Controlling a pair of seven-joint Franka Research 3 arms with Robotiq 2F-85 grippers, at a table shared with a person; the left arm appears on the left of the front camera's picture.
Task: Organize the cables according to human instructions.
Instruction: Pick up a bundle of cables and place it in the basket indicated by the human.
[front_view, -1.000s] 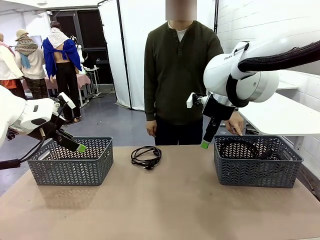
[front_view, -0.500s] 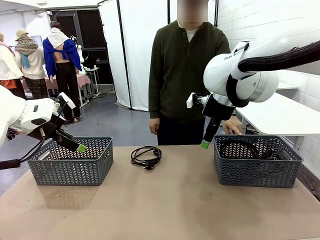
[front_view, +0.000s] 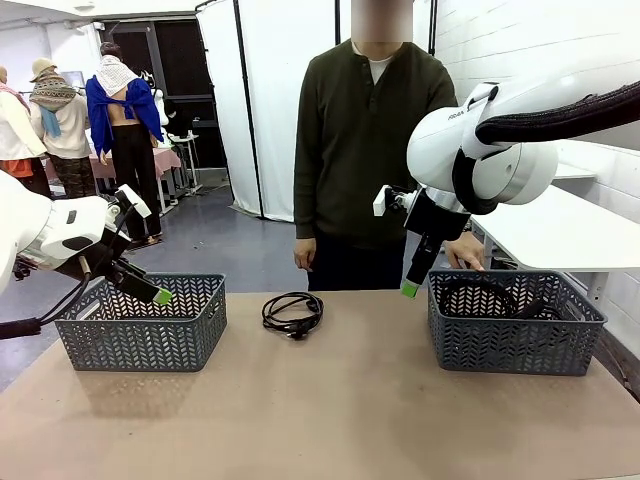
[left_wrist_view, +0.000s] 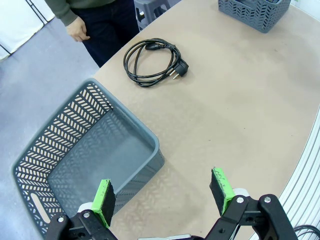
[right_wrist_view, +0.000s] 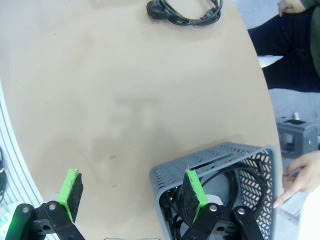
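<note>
tan board made up the counter (front_view: 330, 400), and most of its middle and near part lay bare, with its rounded far edge running just behind one loose cable (front_view: 292, 312) that lay flat in a coil between two grey lattice baskets. the left basket (front_view: 140, 325) sat near the counter's left edge, the right basket (front_view: 512, 322) near its right edge, each with open board in front of it. the left gripper (front_view: 160, 296) hung over the near rim of the left basket, its fingers (left_wrist_view: 103, 196) spread wide and holding nothing; in the left wrist view the loose cable (left_wrist_view: 154, 62) lay well apart from them, farther along the counter, its plug turned toward the open board. the right gripper (front_view: 410, 289) hung just left of the right basket, its fingers (right_wrist_view: 192, 194) wide apart and empty, with the basket's corner directly below one pad. dark cords (right_wrist_view: 227, 187) lay coiled inside the right basket; how many could not be told. the person's hand (front_view: 465, 250) reached down behind that basket's far rim. counted: two baskets, two grippers, one cable loose on the counter.
</note>
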